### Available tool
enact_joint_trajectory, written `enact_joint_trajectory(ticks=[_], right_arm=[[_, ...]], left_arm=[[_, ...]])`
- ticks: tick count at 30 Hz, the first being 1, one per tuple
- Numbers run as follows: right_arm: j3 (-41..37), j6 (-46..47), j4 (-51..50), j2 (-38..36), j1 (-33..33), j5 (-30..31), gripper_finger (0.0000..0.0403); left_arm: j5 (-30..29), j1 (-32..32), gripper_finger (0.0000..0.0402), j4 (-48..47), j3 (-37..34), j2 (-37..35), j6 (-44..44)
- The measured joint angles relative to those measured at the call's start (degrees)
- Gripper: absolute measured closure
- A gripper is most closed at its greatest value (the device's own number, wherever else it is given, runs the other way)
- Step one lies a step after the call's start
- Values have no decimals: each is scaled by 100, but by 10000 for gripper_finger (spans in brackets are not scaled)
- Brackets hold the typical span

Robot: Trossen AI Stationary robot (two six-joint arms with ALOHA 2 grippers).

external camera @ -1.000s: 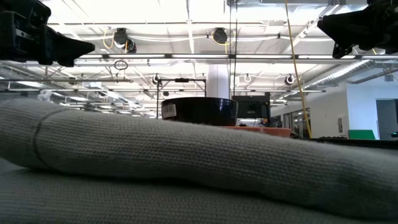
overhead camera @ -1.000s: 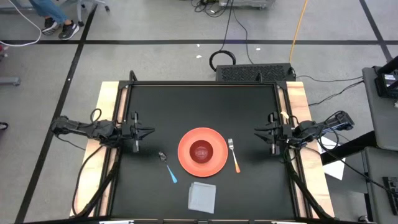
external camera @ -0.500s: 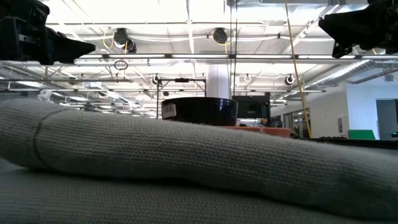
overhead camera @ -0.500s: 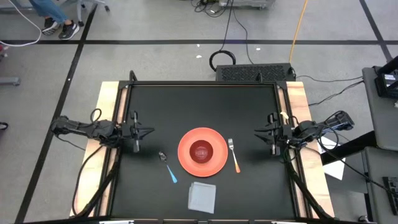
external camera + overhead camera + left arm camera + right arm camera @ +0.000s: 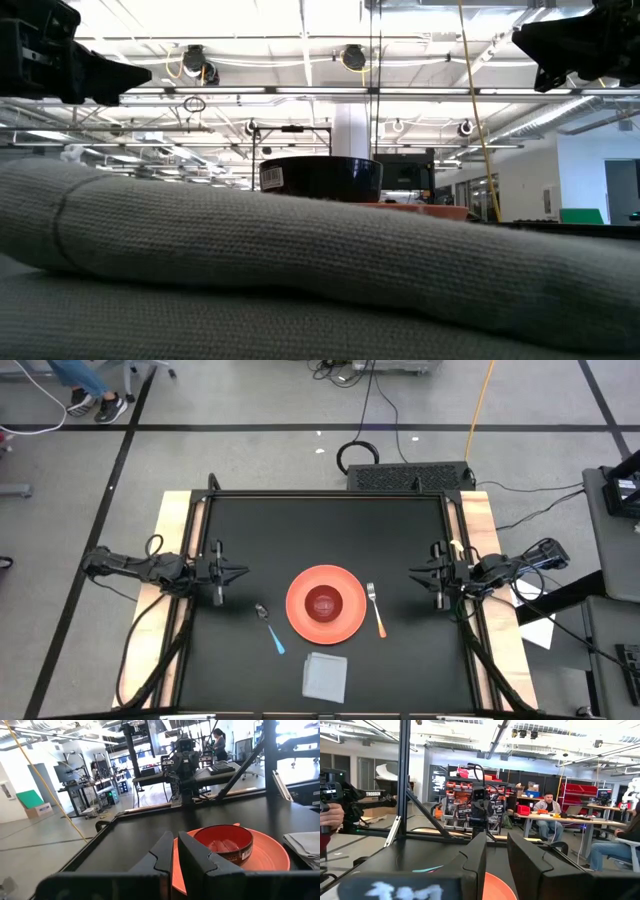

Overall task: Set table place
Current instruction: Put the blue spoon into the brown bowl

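Note:
On the black table an orange plate lies near the middle, with a red bowl standing on it. An orange-handled fork lies flat right of the plate. A blue-handled spoon lies flat to its left, and a folded grey napkin lies nearer the front edge. My left gripper hovers at the left edge, its fingers almost together with only a thin slit. My right gripper hovers at the right edge with a narrow gap. Both point at the plate and hold nothing.
The far half of the table is bare black top. In the low view the napkin fills the foreground, with the bowl behind it. Beyond the table are workbenches, other robot rigs and seated people; cables run over the floor.

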Motion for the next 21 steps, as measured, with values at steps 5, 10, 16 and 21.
enact_joint_trajectory(ticks=[5, 10, 16, 21], right_arm=[[-4, 0, 2, 0, 0, 6, 335], [-4, 0, 2, 0, 2, 10, 335], [-4, -19, 2, 2, 0, 11, 335], [-4, -42, 2, 2, 0, 13, 335]], left_arm=[[10, 0, 369, 7, 0, 0, 6], [22, 0, 369, 9, -3, 1, -451], [419, 0, 369, 4, 9, 333, -791], [427, 0, 369, 490, 207, 962, -921]])
